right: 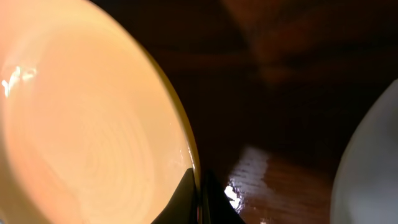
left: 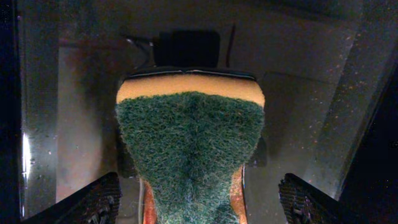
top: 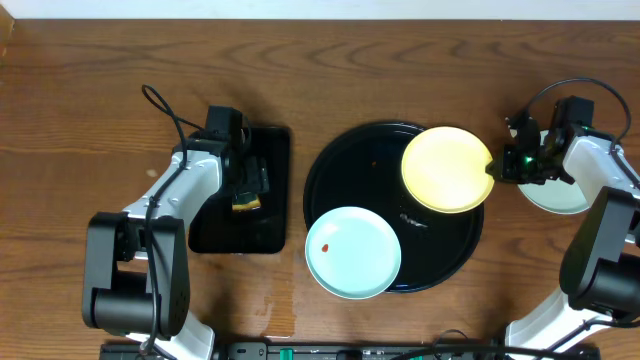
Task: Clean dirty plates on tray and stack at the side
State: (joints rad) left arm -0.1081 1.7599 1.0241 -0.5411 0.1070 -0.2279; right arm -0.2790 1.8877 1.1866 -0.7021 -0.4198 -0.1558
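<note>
The large round black tray [top: 345, 170] sits mid-table. A pale mint-blue plate [top: 352, 252] with a small red speck rests on its front left rim. My right gripper [top: 497, 167] is shut on the right rim of the pale yellow plate [top: 446, 168], which is over the tray's right side; the right wrist view shows the fingers [right: 200, 202] pinching the yellow plate's edge [right: 93, 124]. Another mint-blue plate [top: 560, 195] lies on the table at the right, under my right arm. My left gripper [left: 199, 202] is open over a green and orange scouring sponge [left: 189, 149].
A smaller rectangular black tray [top: 268, 215] lies to the left of the round tray, with the sponge [top: 246, 203] and my left gripper on it. Bare wooden table surrounds both trays.
</note>
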